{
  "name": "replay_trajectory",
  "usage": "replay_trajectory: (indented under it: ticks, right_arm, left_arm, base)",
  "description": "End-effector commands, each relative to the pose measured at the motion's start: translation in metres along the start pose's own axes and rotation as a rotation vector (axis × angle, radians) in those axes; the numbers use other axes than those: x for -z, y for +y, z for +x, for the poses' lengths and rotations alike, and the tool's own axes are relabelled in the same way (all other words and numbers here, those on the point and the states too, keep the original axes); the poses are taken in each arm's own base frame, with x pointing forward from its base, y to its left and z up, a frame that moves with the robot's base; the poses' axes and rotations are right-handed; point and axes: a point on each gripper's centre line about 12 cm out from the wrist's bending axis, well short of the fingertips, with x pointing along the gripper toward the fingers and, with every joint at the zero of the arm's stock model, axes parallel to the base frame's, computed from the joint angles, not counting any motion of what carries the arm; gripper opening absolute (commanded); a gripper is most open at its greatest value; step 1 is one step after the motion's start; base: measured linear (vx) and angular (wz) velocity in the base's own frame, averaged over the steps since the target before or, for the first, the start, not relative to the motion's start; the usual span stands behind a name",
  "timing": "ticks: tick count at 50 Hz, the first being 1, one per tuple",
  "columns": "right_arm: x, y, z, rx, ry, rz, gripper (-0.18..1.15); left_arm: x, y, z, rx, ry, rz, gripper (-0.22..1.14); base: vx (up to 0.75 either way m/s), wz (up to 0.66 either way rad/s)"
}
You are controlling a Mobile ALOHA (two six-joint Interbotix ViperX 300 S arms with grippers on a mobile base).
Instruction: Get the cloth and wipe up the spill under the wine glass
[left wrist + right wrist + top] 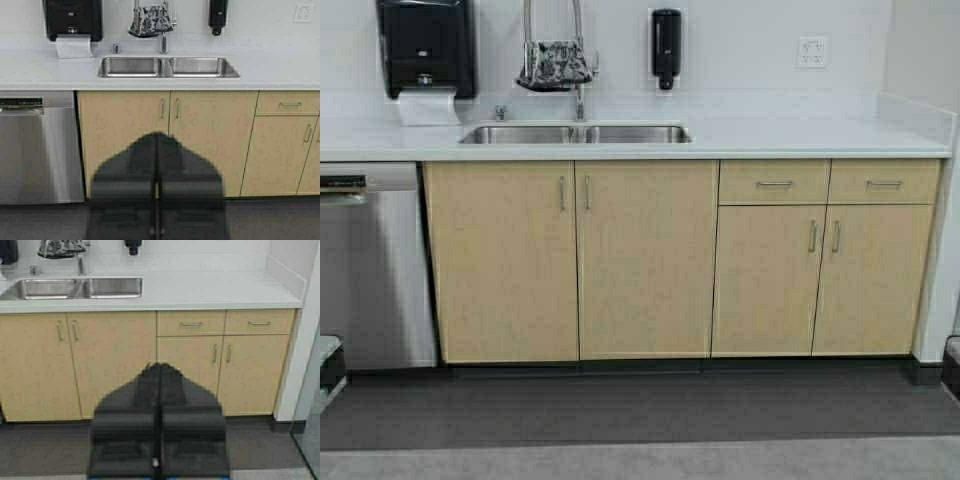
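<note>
Step in hand: the approach, by my reading; the robot faces the sink [575,133] from well back on the floor, with nothing picked up yet.
Cloth: the cloth [555,65], dark with a pale floral print, hangs limp and bunched over the tap [579,100] directly above the sink.
Wine glass: no wine glass or spill shows on the bench [790,137] in any view.
Left gripper: the left gripper [156,187] is held low, well short of the sink, fingers pressed together and holding nothing.
Right gripper: the right gripper [159,427] is likewise closed tight and holding nothing.
Next move: likely driving in toward the sink, then lifting one arm to pluck the cloth off the tap.
Materials: brushed steel sink, smooth pale bench, light wood-grain cupboards [640,260] below the sink, steel dishwasher [370,265] beside them.
</note>
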Motion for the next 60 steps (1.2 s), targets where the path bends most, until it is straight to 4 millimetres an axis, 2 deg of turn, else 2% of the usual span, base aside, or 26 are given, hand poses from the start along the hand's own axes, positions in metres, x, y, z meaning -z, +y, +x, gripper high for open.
replay_trajectory:
  ticks: [1, 26, 60]
  right_arm:
    - [-0.010, -0.001, 0.003, 0.006, -0.023, -0.002, 0.06]
    - [-0.026, -0.001, -0.004, 0.005, -0.084, 0.005, 0.06]
    - [-0.026, -0.001, -0.007, 0.005, -0.092, 0.005, 0.06]
  left_arm:
    - [-0.009, 0.000, 0.003, 0.001, -0.021, -0.002, 0.03]
    - [-0.008, 0.000, 0.001, 0.002, -0.024, -0.012, 0.03]
    - [0.000, 0.000, -0.002, 0.001, -0.015, -0.015, 0.03]
  base:
    - [0.15, -0.04]
    - [0.20, -0.08]
    - [0.34, 0.06]
